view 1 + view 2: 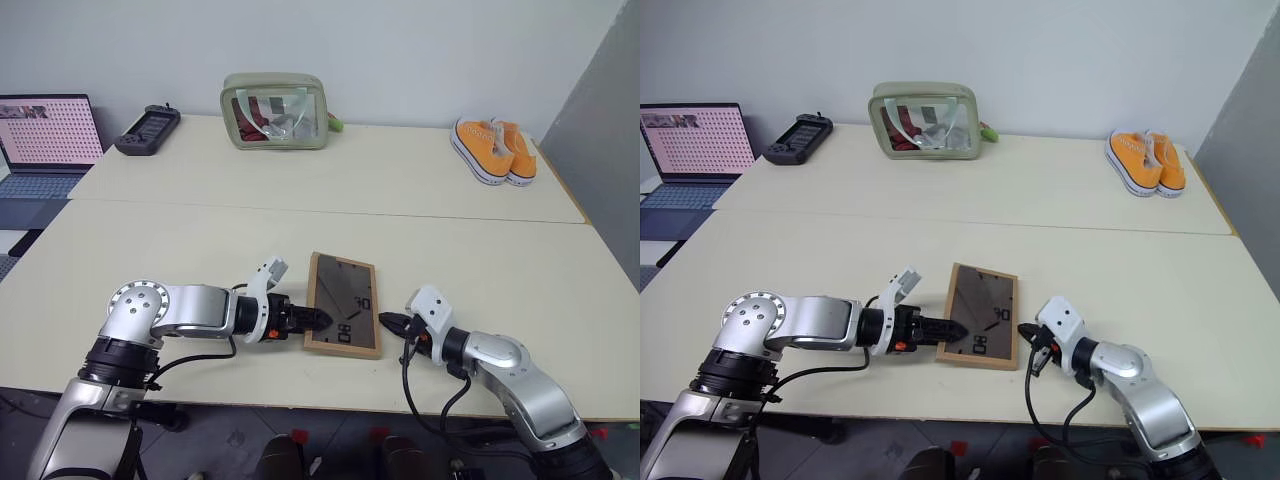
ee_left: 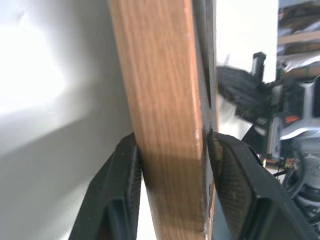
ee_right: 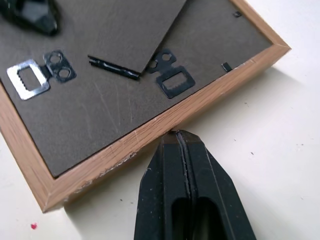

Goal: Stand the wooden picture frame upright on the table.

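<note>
The wooden picture frame (image 1: pixel 343 303) lies back side up on the table (image 1: pixel 520 290), close to its front edge. Its dark back with metal hangers and the fold-out stand (image 3: pixel 130 35) faces up. My left gripper (image 1: pixel 318 319) comes in from the left and is shut on the frame's left rail. The left wrist view has one black finger (image 2: pixel 117 190) on each face of the light wood (image 2: pixel 165 100). My right gripper (image 3: pixel 181 137) is shut, with nothing in it, and its tips touch the outside of the frame's right rail (image 3: pixel 150 130).
On the far table stand a green pouch (image 1: pixel 274 110), a pair of orange shoes (image 1: pixel 495 150) at the right and a black controller (image 1: pixel 147 129). A laptop (image 1: pixel 45 140) sits at the far left. A grey wall panel (image 1: pixel 600 130) borders the right side.
</note>
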